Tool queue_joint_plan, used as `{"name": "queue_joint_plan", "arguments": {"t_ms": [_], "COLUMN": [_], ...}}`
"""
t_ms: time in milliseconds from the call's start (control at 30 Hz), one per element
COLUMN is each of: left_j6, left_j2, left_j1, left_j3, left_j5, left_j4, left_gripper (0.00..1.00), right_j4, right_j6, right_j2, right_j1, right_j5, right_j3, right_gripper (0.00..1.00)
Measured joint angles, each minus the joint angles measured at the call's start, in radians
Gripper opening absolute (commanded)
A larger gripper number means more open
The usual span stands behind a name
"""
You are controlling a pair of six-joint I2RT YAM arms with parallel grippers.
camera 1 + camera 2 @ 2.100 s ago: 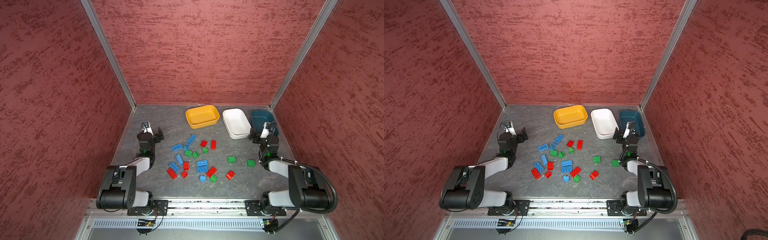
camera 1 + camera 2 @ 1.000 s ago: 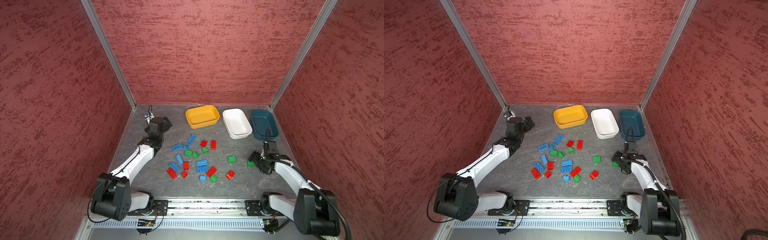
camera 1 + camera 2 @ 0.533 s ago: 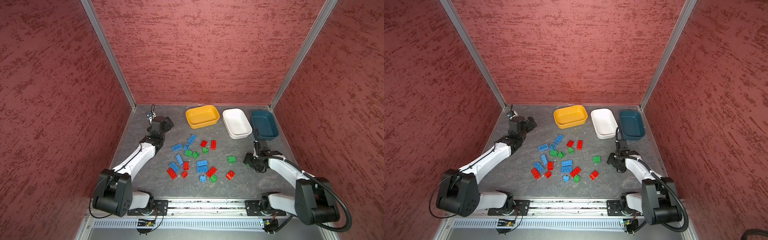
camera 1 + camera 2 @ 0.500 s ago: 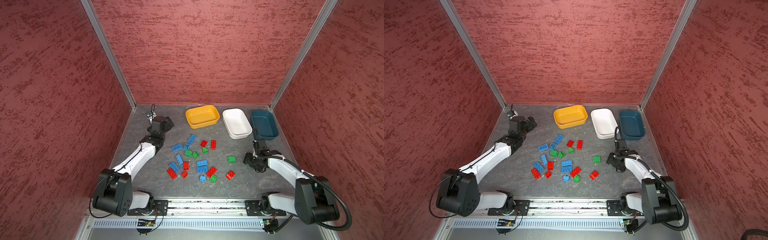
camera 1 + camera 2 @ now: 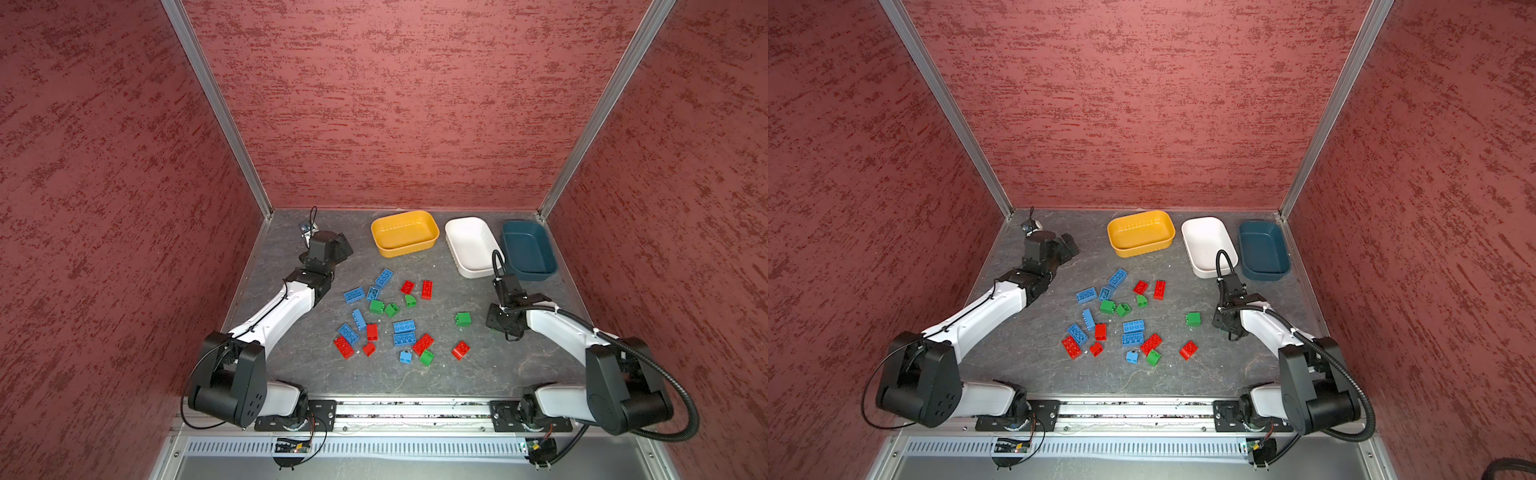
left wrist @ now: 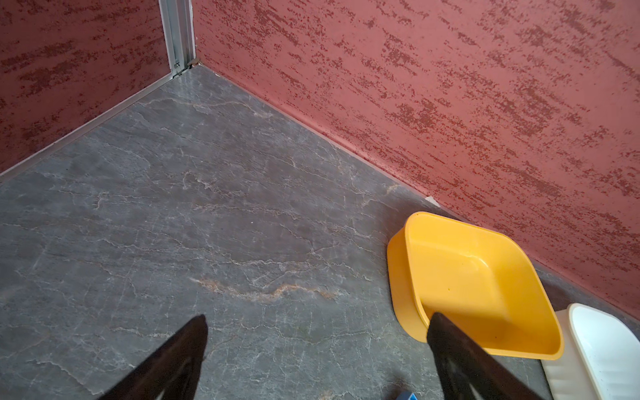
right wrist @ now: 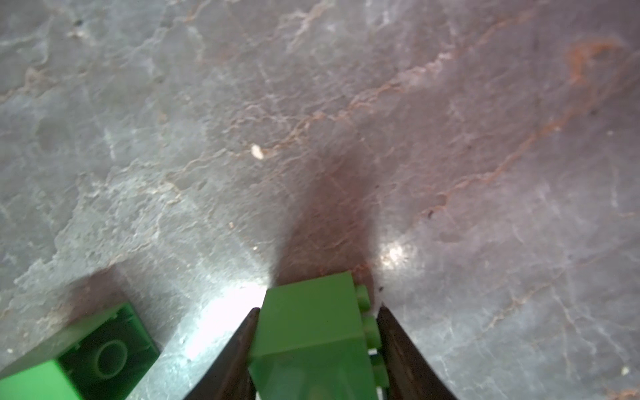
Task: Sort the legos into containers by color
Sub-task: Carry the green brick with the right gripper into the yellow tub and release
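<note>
On the bench (image 5: 478,374), three tubs (image 5: 473,272) empty, legos (image 5: 404,326) unsorted; right hand (image 7: 317,311) grips a green lego (image 7: 311,332), left hand (image 6: 318,318) wide.

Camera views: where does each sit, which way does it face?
Top views: high at the front, looking down on table, left arm and right arm.
Left wrist: on left arm, facing the back-left corner and yellow tub; open jaws show.
Right wrist: low over table, jaws flanking a green brick.
Shared: yellow tub, in both top views and left wrist.
</note>
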Motion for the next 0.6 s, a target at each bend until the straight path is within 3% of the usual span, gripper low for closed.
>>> {"name": "queue_joint_plan", "arguments": {"t_ms": [333, 600], "left_j6": [-0.043, -0.042], "left_j2": [0.06, 0.222], "left_j1": [-0.026, -0.032], "left_j3": [0.091, 0.31], "left_j5": [0.048, 0.205], "left_j4": [-0.105, -0.257], "left_gripper": [0.99, 0.99], "right_j4": [0.156, 0.5], "right_j6": [-0.048, -0.084], "right_j2": [-0.002, 0.309], "right_j1": [0.079, 0.159], "right_j5": [-0.212, -0.367], "right_j3": [0.145, 0.469], "right_gripper": [0.38, 0.38]}}
